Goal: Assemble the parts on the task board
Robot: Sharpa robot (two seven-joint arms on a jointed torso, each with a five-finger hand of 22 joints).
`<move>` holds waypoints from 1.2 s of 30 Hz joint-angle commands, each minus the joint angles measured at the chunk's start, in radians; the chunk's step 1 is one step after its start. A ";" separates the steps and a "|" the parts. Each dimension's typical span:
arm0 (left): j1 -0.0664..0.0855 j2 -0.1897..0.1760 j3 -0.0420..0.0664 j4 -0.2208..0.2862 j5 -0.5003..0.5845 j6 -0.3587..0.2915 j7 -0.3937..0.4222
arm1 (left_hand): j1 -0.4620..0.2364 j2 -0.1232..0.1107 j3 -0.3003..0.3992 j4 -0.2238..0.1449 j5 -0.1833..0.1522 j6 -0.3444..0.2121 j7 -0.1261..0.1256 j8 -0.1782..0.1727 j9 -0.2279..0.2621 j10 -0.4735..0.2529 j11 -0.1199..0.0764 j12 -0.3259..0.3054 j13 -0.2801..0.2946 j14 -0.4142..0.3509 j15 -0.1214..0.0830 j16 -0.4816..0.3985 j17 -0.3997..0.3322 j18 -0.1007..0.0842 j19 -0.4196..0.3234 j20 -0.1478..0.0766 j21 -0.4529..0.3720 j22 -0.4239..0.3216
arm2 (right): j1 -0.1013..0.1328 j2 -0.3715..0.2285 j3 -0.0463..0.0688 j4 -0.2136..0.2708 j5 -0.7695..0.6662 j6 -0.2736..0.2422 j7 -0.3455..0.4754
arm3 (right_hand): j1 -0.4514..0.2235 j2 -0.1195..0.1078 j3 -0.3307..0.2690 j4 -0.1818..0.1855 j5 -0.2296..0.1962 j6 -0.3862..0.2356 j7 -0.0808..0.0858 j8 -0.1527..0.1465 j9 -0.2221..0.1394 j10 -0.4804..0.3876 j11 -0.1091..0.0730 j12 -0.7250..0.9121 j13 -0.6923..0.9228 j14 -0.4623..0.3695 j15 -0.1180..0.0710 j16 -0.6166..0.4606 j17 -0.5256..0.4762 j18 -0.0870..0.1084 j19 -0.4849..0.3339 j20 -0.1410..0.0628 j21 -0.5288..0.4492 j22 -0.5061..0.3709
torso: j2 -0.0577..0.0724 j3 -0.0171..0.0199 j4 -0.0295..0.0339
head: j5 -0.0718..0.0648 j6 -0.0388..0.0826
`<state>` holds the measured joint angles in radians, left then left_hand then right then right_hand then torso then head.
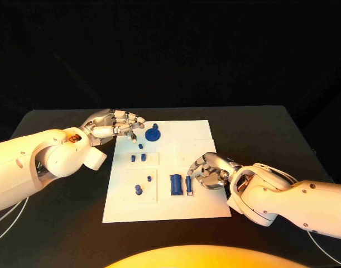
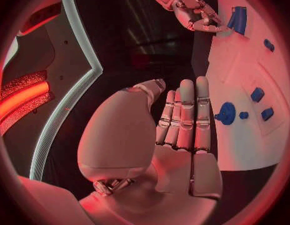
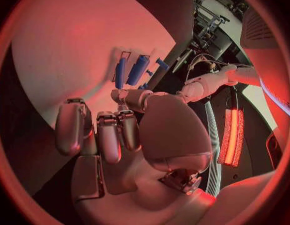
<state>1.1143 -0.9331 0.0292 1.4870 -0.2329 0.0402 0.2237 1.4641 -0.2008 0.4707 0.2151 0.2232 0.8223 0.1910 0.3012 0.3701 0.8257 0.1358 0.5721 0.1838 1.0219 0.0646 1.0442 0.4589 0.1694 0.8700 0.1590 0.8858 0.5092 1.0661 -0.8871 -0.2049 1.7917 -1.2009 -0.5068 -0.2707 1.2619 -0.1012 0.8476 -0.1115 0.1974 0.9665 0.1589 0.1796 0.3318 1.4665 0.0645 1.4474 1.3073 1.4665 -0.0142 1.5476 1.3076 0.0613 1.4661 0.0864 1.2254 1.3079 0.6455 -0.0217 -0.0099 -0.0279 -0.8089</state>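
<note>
The white task board (image 1: 190,145) lies in the middle of the black table. A round blue part (image 1: 153,134) stands near its far left corner, with my left hand (image 1: 115,125) just left of it, fingers straight and together, holding nothing (image 2: 182,120). Small blue parts (image 1: 138,158) sit further down the board's left side. A wide blue block (image 1: 175,184) and a thin blue bar (image 1: 188,185) lie side by side near the front. My right hand (image 1: 209,172) hovers just right of the bar, fingers (image 3: 107,132) curled in, nothing in them.
Two more small blue pieces (image 1: 142,185) sit at the board's front left. The board's back right part (image 1: 198,206) is bare white. Black table (image 1: 267,134) surrounds the board on all sides, and my right forearm (image 1: 299,201) lies across the front right.
</note>
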 commanded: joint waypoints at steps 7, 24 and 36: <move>0.000 0.002 0.000 0.001 -0.001 0.018 0.004 | 0.009 0.004 0.005 -0.003 0.006 -0.005 0.000 0.006 -0.002 0.002 -0.002 0.003 -0.001 -0.007 -0.003 -0.003 -0.001 0.015 0.006 0.001 -0.002 0.000 | -0.003 0.007 0.000 -0.005 0.008 0.057 0.024 | -0.017 0.001 0.009 -0.011 -0.004 0.012 -0.004 -0.002 -0.001 0.025 0.000 0.005 0.160 0.094 0.002 0.006 0.219 0.000 0.010 -0.001 0.007 0.183 | 0.000 -0.0001 0.0007 | 0.000 -0.002; 0.000 0.001 0.000 0.001 -0.001 0.018 0.004 | 0.009 0.004 0.005 -0.003 0.006 -0.005 0.000 0.006 -0.002 0.002 -0.002 0.003 -0.001 -0.007 -0.003 -0.003 -0.001 0.015 0.006 0.001 -0.002 0.000 | -0.003 0.009 0.000 -0.008 0.006 0.085 0.017 | -0.023 0.004 0.011 -0.017 -0.004 0.018 -0.006 0.000 0.000 0.027 -0.001 0.008 0.162 0.094 0.001 0.006 0.219 0.000 0.010 -0.002 0.011 0.183 | 0.000 0.0000 -0.0001 | 0.001 -0.005; 0.000 0.002 0.000 -0.001 0.000 0.016 0.002 | 0.010 0.004 0.006 -0.004 0.005 -0.005 0.001 0.006 -0.002 0.002 -0.002 0.003 -0.002 -0.007 -0.003 -0.004 -0.001 0.014 0.006 0.000 -0.001 0.001 | -0.004 0.016 0.000 -0.020 0.004 0.090 0.005 | -0.046 0.014 0.017 -0.026 -0.005 -0.005 0.002 -0.017 -0.008 0.020 0.004 -0.001 0.153 0.093 0.004 0.004 0.213 0.002 0.003 -0.001 0.000 0.179 | 0.000 -0.0002 0.0000 | 0.003 -0.005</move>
<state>1.1143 -0.9332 0.0286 1.4849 -0.2331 0.0426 0.2218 1.4641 -0.2008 0.4735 0.2123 0.2232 0.8223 0.1910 0.3011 0.3690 0.8257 0.1358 0.5721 0.1826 1.0219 0.0645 1.0442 0.4589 0.1694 0.8700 0.1590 0.8858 0.5094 1.0645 -0.8732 -0.2040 1.7718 -1.1917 -0.4425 -0.2663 1.2251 -0.0856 0.8638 -0.1316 0.1974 0.9696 0.1626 0.1660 0.3245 1.4665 0.0645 1.4513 1.3073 1.4665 -0.0142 1.5475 1.3073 0.0613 1.4661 0.0864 1.2293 1.3075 0.6455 -0.0218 -0.0097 -0.0270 -0.8138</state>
